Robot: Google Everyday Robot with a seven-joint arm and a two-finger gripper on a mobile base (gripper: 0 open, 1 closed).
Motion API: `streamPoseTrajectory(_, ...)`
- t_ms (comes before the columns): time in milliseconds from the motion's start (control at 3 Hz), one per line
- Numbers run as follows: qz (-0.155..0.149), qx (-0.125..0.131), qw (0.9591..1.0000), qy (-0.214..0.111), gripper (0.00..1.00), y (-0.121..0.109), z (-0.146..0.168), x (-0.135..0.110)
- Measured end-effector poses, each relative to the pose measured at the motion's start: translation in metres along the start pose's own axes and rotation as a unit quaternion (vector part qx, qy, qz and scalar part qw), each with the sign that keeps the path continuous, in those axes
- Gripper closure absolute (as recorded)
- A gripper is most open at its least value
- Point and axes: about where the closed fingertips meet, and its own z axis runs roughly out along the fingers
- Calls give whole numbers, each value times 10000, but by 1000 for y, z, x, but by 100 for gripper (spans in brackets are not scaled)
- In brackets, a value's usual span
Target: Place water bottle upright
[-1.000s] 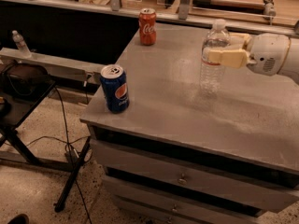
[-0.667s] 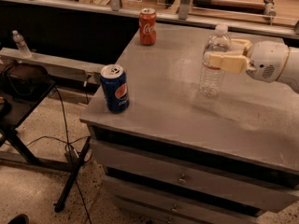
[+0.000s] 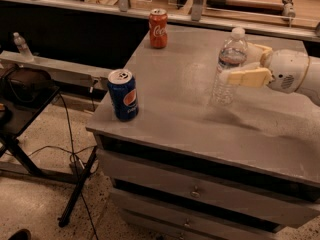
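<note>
The water bottle (image 3: pixel 223 90) stands upright on the grey table top (image 3: pixel 185 119), right of the middle. It is clear and ribbed, with a white cap. My gripper (image 3: pixel 239 63) reaches in from the right at the bottle's mid-height. Its cream fingers (image 3: pixel 246 77) straddle the bottle, one in front and one behind. They look spread a little wider than the bottle, so the gripper is open.
A blue Pepsi can (image 3: pixel 123 94) stands near the table's front left corner. A red Coke can (image 3: pixel 158 28) stands at the back. A small clear bottle (image 3: pixel 20 43) sits on a ledge at the far left, above a black stand (image 3: pixel 25 86). Drawers run below the table's front edge.
The near finger has dropped lower along the bottle and the gap between the fingers has widened. The bottle has stayed upright in its place.
</note>
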Motion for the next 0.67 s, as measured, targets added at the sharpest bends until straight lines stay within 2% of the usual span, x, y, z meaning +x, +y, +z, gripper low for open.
streamPoseTrajectory(333, -92, -32, 9993, 351, 0, 0, -11, 4)
streamPoseTrajectory(667, -165, 211, 9955, 909, 0, 1, -44, 12)
